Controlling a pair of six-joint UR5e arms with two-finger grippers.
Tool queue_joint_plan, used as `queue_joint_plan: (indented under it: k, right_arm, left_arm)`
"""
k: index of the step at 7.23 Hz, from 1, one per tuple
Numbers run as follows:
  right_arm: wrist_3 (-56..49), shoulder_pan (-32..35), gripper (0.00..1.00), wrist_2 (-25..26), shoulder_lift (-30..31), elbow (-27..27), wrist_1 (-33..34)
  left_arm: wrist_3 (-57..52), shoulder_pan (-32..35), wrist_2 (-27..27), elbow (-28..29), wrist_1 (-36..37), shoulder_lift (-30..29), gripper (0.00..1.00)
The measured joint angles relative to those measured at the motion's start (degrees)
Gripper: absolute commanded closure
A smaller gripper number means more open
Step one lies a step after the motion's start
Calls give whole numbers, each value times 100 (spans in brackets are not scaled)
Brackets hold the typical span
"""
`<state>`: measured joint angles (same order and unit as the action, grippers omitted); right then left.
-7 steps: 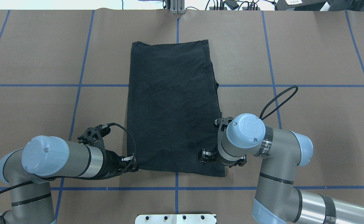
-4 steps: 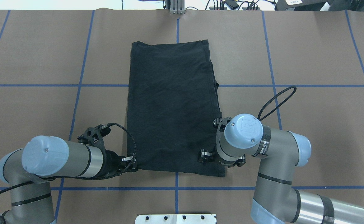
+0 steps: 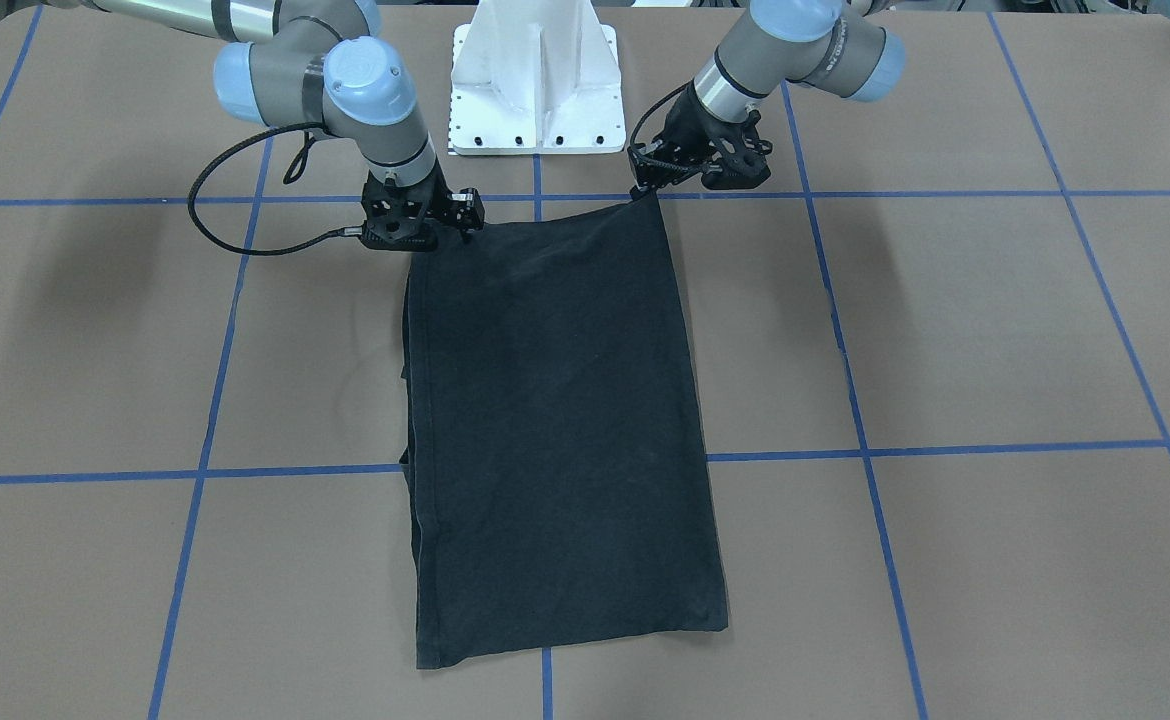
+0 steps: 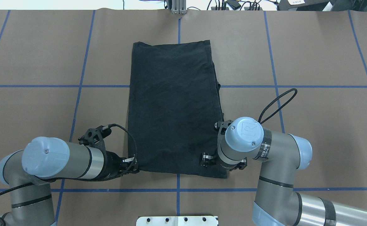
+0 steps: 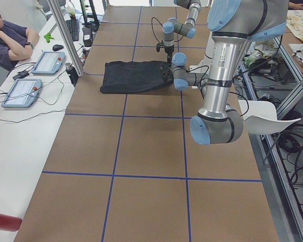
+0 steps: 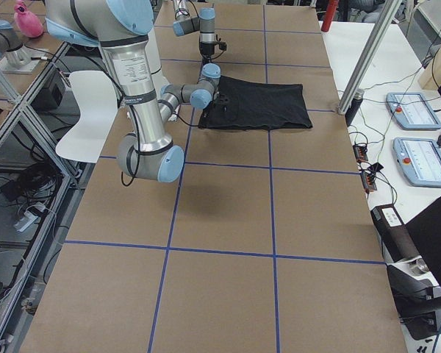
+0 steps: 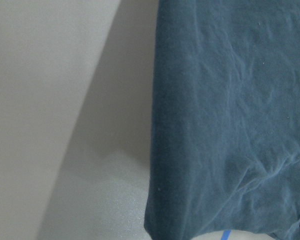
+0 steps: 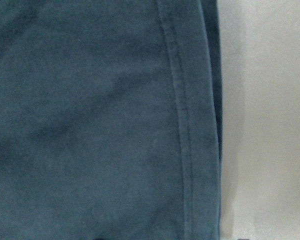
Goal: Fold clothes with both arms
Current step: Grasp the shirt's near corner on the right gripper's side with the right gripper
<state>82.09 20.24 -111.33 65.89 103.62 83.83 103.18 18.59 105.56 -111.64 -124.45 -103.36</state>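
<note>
Lying flat at the middle of the brown, blue-gridded table (image 4: 312, 125), a black T-shirt (image 4: 174, 106) is folded into a long rectangle (no graphic shows); the left gripper (image 4: 135, 165) reaches in low and sideways, touching its near left corner; the right gripper (image 3: 425, 243) points down onto its near right corner; the left pincer grips the cloth, the right one is still open.

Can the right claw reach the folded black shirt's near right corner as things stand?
Probably yes. The right claw sits right over that corner of the black folded T-shirt, nothing lies on the cloth there, and the left claw is off at the other near corner.
</note>
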Motion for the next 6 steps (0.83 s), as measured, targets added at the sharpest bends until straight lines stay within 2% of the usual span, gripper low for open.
queue_joint_plan:
  k: [4, 5, 6]
  right_arm:
    - [-6, -37, 14, 5, 2, -24, -23]
    - [-8, -42, 25, 5, 2, -30, -31]
    - [-7, -45, 26, 5, 3, -32, -38]
  left_arm:
    - [0, 4, 0, -2, 0, 8, 100]
    - [0, 4, 0, -2, 0, 9, 100]
    - [0, 4, 0, -4, 0, 9, 100]
